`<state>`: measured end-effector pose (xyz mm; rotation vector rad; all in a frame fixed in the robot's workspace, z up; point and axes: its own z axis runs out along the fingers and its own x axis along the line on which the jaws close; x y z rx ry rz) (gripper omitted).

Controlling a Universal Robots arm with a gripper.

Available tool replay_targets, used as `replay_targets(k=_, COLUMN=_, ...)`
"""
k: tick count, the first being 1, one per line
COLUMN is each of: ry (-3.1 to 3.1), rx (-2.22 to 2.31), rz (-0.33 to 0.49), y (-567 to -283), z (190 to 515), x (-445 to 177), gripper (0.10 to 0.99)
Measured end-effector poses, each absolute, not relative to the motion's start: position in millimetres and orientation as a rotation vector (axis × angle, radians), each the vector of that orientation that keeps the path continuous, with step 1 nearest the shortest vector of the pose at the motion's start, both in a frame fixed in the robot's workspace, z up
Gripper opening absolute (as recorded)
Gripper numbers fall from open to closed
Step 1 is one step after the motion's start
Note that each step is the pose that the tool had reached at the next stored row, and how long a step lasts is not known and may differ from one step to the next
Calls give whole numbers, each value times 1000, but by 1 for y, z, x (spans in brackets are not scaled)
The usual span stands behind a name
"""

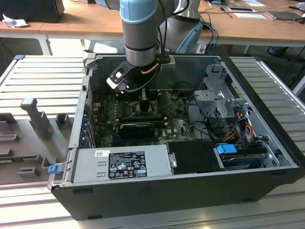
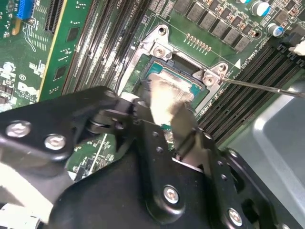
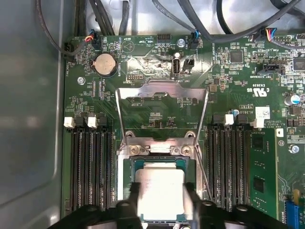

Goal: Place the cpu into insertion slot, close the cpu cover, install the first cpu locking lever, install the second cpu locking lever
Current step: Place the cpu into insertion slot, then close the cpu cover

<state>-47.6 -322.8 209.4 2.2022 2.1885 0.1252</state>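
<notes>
Case (image 1: 143, 193): one board (image 3: 228, 95) | at socket (image 3: 128, 171) I see one cpu (image 3: 159, 191) between my fingers (image 3: 133, 200) | one cover (image 3: 162, 89) raised open

In the first wrist view the gripper (image 3: 162, 210) fingers (image 3: 133, 202) closing on the cpu (image 3: 160, 188) cover its two side edges, and the socket (image 3: 127, 167) is cut off by the picture's edge. In the second wrist view the cpu is a pale blur, and the gripper's black body hides the socket's near half. In the exterior view the arm's wrist (image 1: 139, 43) hides the fingertips and the far part of the motherboard (image 1: 174, 126).
</notes>
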Motion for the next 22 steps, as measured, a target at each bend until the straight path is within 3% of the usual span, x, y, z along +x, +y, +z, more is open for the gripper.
replay_targets(k=1, ry=2189, rx=2203, rz=124, y=-323, z=210, x=-47, gripper=400)
replay_targets(k=5, ry=2190, rx=2204, rz=121, y=-323, z=212, x=-47, gripper=157)
replay_targets(k=7, ry=2190, rx=2204, rz=120, y=-323, z=213, x=-47, gripper=106)
replay_targets(k=22, ry=2190, rx=2205, rz=120, y=-323, z=221, x=-47, gripper=106)
